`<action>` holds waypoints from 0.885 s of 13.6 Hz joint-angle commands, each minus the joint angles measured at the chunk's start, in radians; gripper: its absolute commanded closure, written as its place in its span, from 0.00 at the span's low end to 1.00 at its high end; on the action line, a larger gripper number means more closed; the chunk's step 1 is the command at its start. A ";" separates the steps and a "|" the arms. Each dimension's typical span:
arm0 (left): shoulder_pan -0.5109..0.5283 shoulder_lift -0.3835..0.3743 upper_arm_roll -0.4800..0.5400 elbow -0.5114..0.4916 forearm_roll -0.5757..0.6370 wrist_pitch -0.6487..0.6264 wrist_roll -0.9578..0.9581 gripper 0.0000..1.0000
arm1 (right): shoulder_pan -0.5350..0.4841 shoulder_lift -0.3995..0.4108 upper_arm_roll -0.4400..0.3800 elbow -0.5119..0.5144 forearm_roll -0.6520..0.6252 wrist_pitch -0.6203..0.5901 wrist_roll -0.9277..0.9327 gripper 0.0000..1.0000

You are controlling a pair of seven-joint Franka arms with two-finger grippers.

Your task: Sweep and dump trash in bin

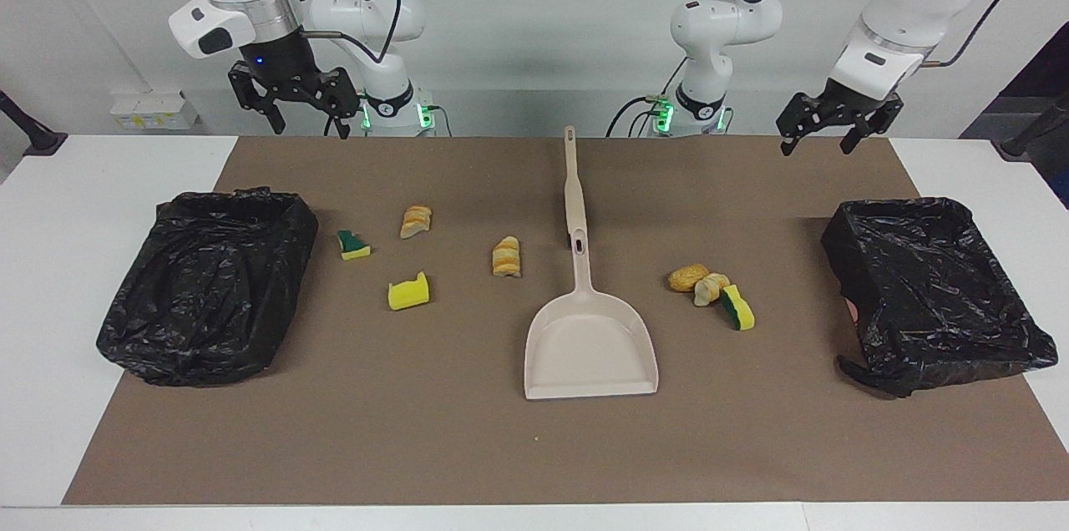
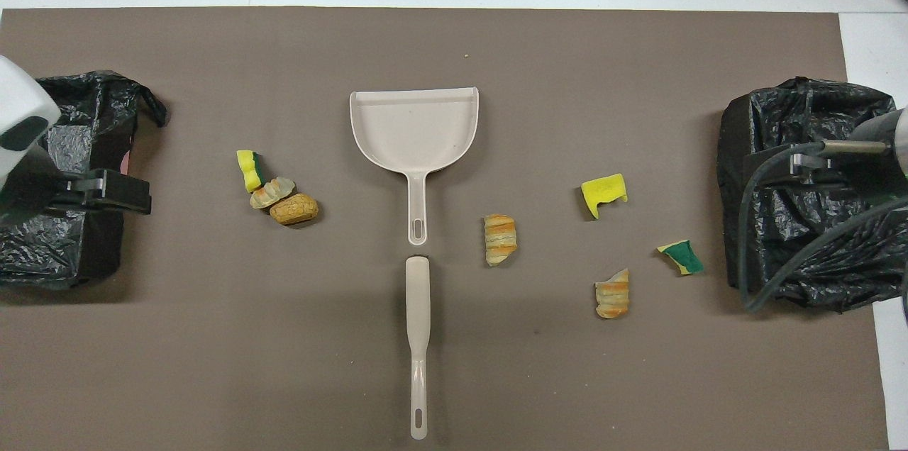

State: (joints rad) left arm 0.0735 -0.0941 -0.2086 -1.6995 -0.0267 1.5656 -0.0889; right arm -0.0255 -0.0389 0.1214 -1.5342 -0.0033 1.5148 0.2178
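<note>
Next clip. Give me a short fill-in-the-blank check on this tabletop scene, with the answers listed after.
1. The number of trash scraps lying on the brown mat is ____.
2. The dustpan holds ____ scraps.
3. The left gripper and the right gripper both hang in the air with jaws ____.
4. The brush lies ____ the robots than the dustpan's pan.

Missing words: seven; no; open; nearer to
</note>
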 commanded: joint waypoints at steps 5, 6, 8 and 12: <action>-0.237 -0.160 0.014 -0.340 -0.016 0.145 -0.139 0.00 | -0.011 -0.012 0.001 -0.024 0.022 0.025 -0.028 0.00; -0.270 -0.170 0.012 -0.373 -0.016 0.158 -0.165 0.00 | -0.010 -0.012 0.003 -0.024 0.022 0.027 -0.026 0.00; -0.386 -0.170 0.014 -0.438 -0.016 0.241 -0.259 0.00 | -0.010 -0.012 0.003 -0.024 0.023 0.027 -0.023 0.00; -0.578 -0.148 0.012 -0.560 -0.016 0.402 -0.438 0.00 | -0.005 -0.007 0.003 -0.027 0.022 0.042 -0.012 0.00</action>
State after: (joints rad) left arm -0.4247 -0.2216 -0.2174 -2.1690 -0.0336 1.8825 -0.4663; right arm -0.0240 -0.0387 0.1215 -1.5394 -0.0033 1.5232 0.2178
